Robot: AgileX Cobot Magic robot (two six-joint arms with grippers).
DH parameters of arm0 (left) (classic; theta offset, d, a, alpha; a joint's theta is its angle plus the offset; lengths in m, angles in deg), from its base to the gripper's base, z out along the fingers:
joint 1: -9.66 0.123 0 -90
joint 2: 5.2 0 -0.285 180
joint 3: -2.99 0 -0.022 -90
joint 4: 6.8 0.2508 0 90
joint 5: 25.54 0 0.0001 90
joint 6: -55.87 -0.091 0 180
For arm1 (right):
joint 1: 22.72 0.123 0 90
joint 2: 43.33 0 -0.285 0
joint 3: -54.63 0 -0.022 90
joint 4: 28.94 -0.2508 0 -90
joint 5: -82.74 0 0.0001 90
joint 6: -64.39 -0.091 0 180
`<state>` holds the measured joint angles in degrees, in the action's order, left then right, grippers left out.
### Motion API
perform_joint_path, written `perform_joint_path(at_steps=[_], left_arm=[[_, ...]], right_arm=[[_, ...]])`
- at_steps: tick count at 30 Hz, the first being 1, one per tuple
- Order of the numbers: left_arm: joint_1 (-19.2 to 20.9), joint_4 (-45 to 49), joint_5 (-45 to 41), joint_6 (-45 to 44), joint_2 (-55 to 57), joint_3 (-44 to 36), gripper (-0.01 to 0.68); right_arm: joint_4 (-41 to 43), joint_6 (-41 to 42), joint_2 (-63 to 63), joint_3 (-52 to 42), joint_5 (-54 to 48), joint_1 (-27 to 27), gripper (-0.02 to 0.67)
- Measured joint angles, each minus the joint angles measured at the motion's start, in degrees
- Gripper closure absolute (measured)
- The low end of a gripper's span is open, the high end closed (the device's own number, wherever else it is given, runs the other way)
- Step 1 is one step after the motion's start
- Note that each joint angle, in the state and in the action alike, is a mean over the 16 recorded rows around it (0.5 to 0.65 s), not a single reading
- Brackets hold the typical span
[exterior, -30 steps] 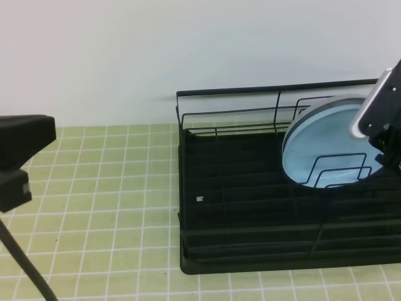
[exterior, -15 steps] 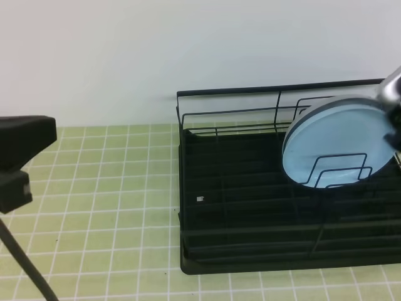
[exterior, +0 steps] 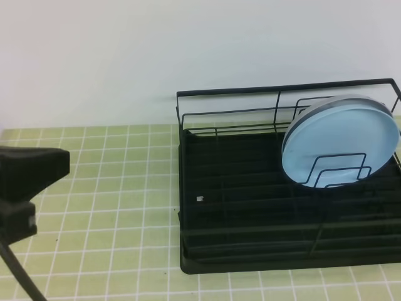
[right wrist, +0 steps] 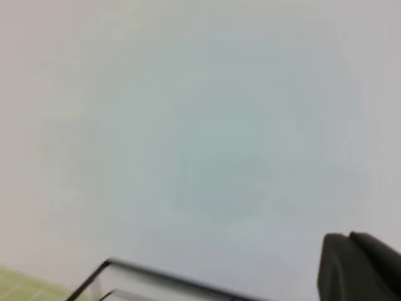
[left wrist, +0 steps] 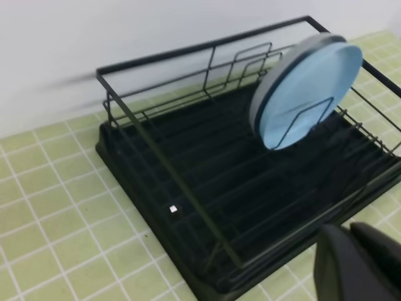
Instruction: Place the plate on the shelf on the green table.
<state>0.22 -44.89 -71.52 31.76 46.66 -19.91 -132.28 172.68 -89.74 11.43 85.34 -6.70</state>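
Observation:
The light blue plate (exterior: 340, 148) stands on edge at the right end of the black wire shelf (exterior: 250, 188), leaning between upright wire dividers, with nothing gripping it. It shows again as the plate (left wrist: 310, 88) in the shelf (left wrist: 188, 182) in the left wrist view. The shelf rests on the green table (exterior: 106, 207). My left gripper (left wrist: 349, 231) is shut and empty, in front of the shelf's near corner. The right gripper (right wrist: 349, 238) is shut and empty, facing the white wall above a shelf rail (right wrist: 144, 274); the high view does not show it.
The left arm's black body (exterior: 28, 182) hangs over the tiles at the far left. A small white speck (exterior: 200, 199) lies on the shelf's tray. A white wall (exterior: 188, 50) rises right behind the shelf. Tiled surface (left wrist: 56, 219) lies left of the shelf.
The right gripper has let go of the plate, drawn away out of the high view to the right and shut. The plate stays in the dividers. The left arm shifted slightly right.

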Motion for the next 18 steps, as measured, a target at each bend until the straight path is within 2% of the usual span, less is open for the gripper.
perform_joint_path(at_steps=[9, 18], left_arm=[[0.0, 2.2, 0.9, 2.1, -4.9, -2.0, 0.673], [0.0, 3.8, 3.0, 2.6, -8.6, -3.4, 0.673]], right_arm=[[-0.1, -3.6, 10.0, -14.5, -5.8, 0.0, 0.652], [-0.1, -3.6, 11.1, -21.3, -5.7, 0.0, 0.652]])
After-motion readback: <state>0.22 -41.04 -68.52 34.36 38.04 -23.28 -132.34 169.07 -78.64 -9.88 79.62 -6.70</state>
